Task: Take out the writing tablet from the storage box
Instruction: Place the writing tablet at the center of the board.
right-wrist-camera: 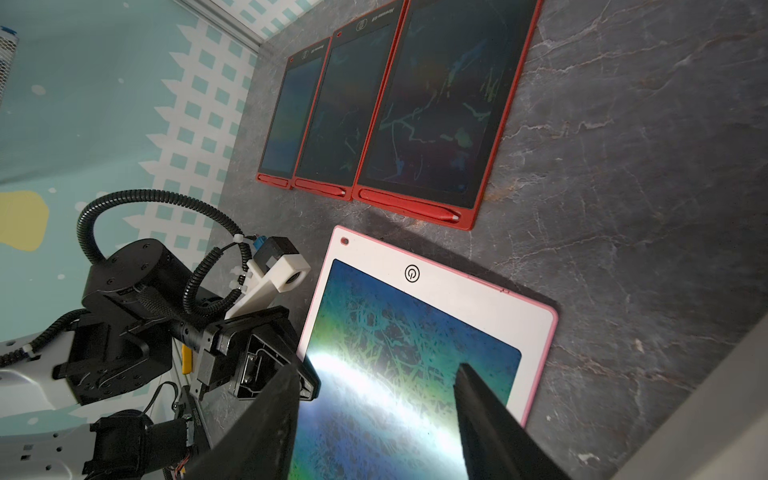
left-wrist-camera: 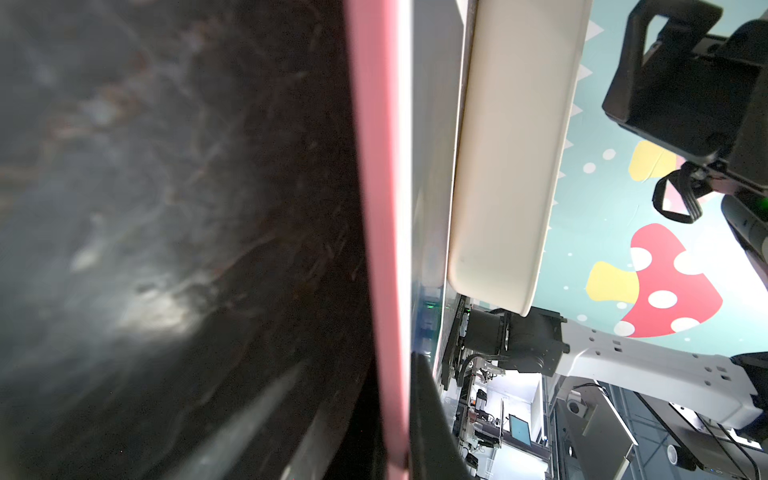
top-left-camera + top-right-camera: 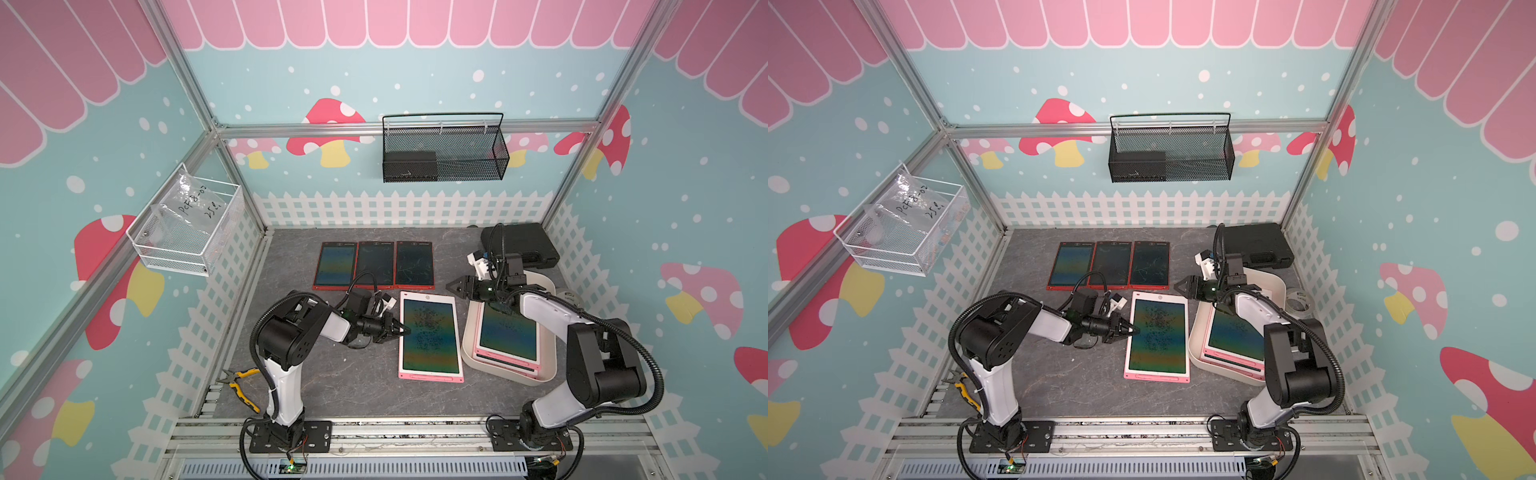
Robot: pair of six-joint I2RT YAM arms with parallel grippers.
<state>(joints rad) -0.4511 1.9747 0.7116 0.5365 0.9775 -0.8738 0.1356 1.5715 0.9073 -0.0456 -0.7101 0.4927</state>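
Right wrist view shows the right gripper (image 1: 377,369) spread and empty near the pink writing tablet (image 1: 415,324), which lies flat just beside the storage box (image 3: 509,375). Left gripper (image 3: 406,331) seems clamped on the tablet's edge. It should release fully, then back away sideways without dragging.

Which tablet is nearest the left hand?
The pink tablet flat on the table, left hand at its edge. Three red tablets lie farther back; other pink tablets sit in the box.

Both top views look steeply down on whole tabletop (image 3: 353,395); wrist cams sit close, both catching pink tablet (image 1: 415,332).
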